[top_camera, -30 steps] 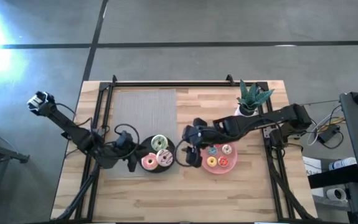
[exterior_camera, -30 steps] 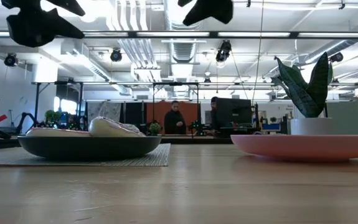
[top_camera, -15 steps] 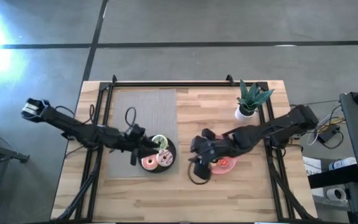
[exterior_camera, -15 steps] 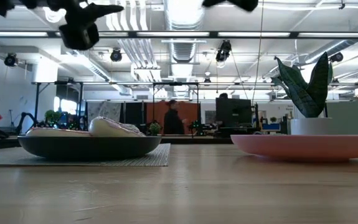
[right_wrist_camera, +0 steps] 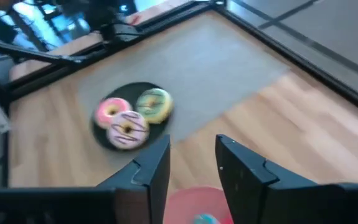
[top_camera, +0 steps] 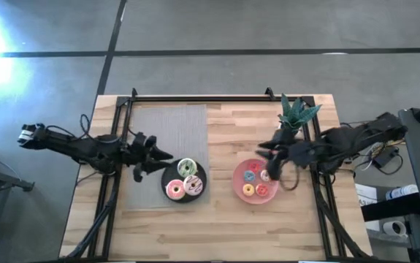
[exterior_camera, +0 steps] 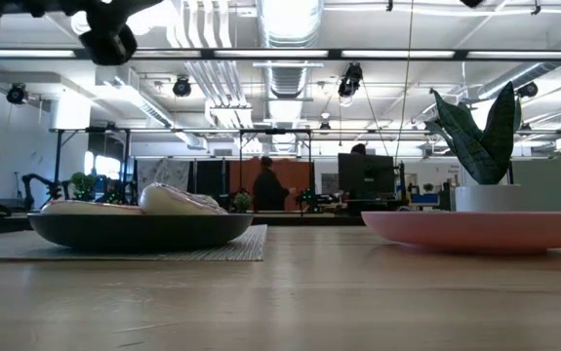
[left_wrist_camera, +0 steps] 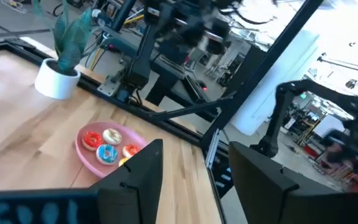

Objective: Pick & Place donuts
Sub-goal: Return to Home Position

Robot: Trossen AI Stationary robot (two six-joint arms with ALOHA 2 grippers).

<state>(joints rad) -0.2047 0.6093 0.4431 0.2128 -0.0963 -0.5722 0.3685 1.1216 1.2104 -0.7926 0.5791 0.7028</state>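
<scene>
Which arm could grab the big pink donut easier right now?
Probably the left one. The left pincer hangs open just beside the black plate, which holds the pink donut. The right pincer is farther off, by the pink plate.

Robotics lab in an open industrial hall, exposed ceiling ducts and strip lights, polished concrete floor, wooden worktop inside a black metal frame, monitor and person beyond.
</scene>
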